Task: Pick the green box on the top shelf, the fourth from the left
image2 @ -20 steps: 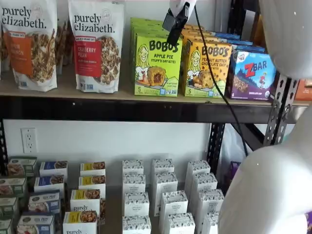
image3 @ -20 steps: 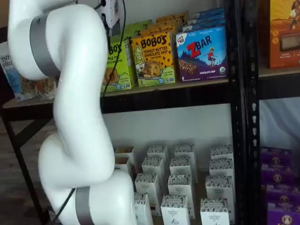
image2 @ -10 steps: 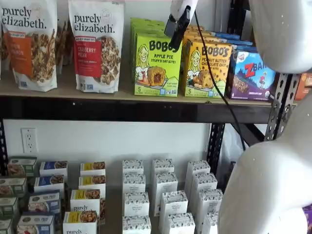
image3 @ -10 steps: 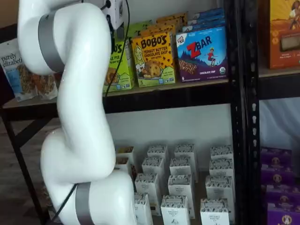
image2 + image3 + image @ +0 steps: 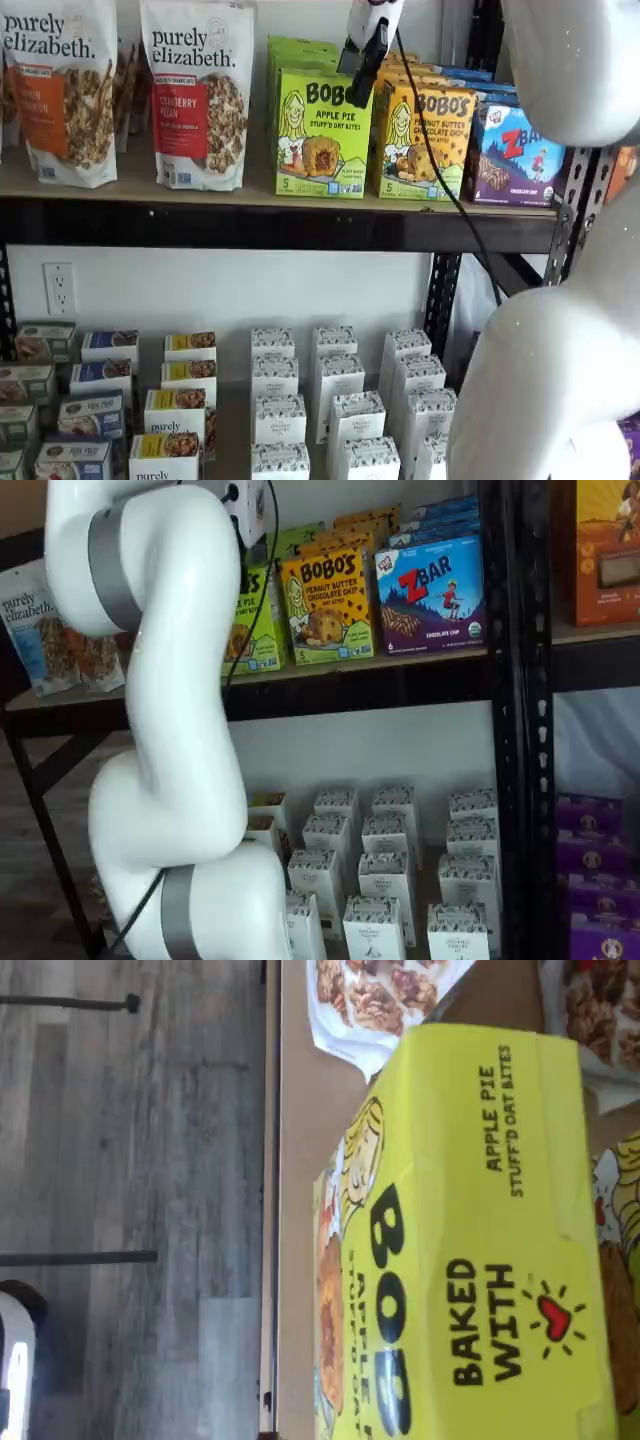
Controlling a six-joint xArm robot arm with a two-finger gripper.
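The white arm fills most of one shelf view, reaching up in front of the rack so the wrist comes at the goods from the front; behind it the top shelf carries its stock in front-facing rows, labels outward, which is why each product reads plainly; two granola bags stand to one side, then the green box at the head of a row of cartons alike, then the yellow-orange Bobo's box just beside it and the ZBar box beyond; in the wrist view the green box lies close under the camera, its top panel and the "Apple Pie" wording filling the picture, which I judge to mean the wrist is lined up over that carton; the hand hangs from the other shelf view's top edge in front of the box's upper corner, seen side-on as one dark shape, so I cannot tell whether its fingers are apart or together; nothing appears to be held in them yet.
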